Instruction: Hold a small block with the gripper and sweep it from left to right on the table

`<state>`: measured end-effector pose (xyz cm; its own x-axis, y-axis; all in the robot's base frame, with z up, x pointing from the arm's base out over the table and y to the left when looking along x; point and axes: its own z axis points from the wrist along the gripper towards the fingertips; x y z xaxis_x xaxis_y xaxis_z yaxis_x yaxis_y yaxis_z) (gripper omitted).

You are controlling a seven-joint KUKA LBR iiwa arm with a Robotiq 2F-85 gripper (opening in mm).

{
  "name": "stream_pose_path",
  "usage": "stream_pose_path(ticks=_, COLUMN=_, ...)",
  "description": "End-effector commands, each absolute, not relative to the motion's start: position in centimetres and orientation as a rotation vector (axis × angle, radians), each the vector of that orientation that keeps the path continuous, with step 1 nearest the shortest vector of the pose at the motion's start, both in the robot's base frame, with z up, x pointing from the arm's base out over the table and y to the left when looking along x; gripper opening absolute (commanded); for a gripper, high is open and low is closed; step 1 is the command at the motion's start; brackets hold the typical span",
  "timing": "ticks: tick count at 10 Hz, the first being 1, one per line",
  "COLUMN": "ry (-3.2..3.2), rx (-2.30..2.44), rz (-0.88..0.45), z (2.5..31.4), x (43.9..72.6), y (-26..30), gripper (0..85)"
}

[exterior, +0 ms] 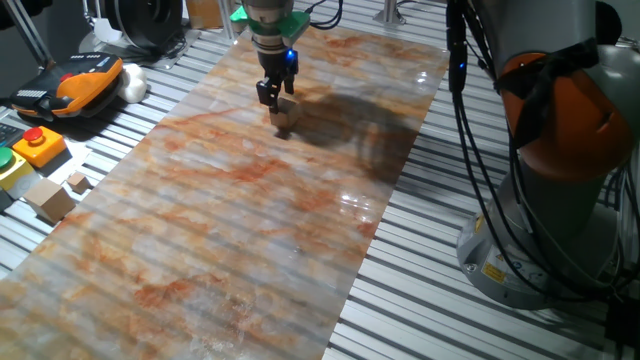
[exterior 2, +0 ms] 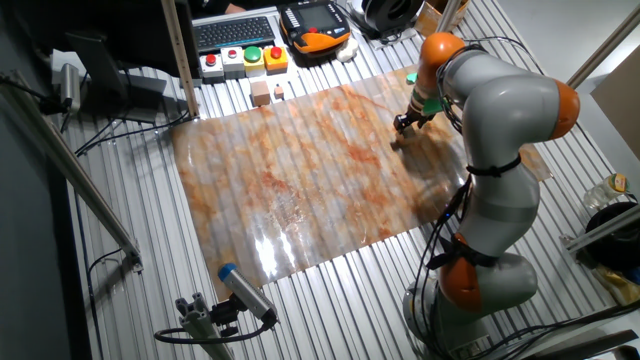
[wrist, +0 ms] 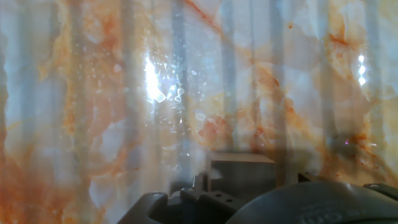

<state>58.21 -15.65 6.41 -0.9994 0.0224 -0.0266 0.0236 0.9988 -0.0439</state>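
Note:
The gripper (exterior: 276, 97) stands at the far end of the table (exterior: 250, 230), pointing down, with its blue light glowing. Its jaws are open over the small block (exterior: 284, 116), a light-tan cube that rests on the marbled sheet at the fingertips. In the other fixed view the gripper (exterior 2: 405, 124) is at the right far part of the table (exterior 2: 300, 170), and the small block (exterior 2: 397, 139) is a small speck under it. In the hand view the small block (wrist: 241, 174) shows at the bottom centre against the table (wrist: 93, 93), just above the dark gripper body.
A larger wooden block (exterior: 50, 200) and a tiny cube (exterior: 78, 182) lie off the sheet's left edge, beside an orange button box (exterior: 38, 145) and a teach pendant (exterior: 75, 80). The robot's base (exterior: 560, 150) and cables stand to the right. A clamped tool (exterior 2: 240, 290) lies beyond the sheet's opposite end.

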Motion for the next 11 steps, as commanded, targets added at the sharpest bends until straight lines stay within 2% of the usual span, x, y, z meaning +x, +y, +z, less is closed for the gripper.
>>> stream_pose_path(ticks=1, ry=3.118, rx=0.048, rz=-0.065, z=6.32, x=58.21, y=-15.57, gripper=68.0)
stream_pose_path(ticks=4, ry=3.118, rx=0.060, rz=-0.056, z=6.09, x=58.15, y=-15.45, gripper=68.0)
stream_pose_path(ticks=5, ry=3.116, rx=0.064, rz=-0.056, z=6.05, x=58.18, y=-15.40, gripper=51.0)
stream_pose_path(ticks=11, ry=3.113, rx=0.064, rz=-0.056, z=5.84, x=58.33, y=-15.24, gripper=51.0)
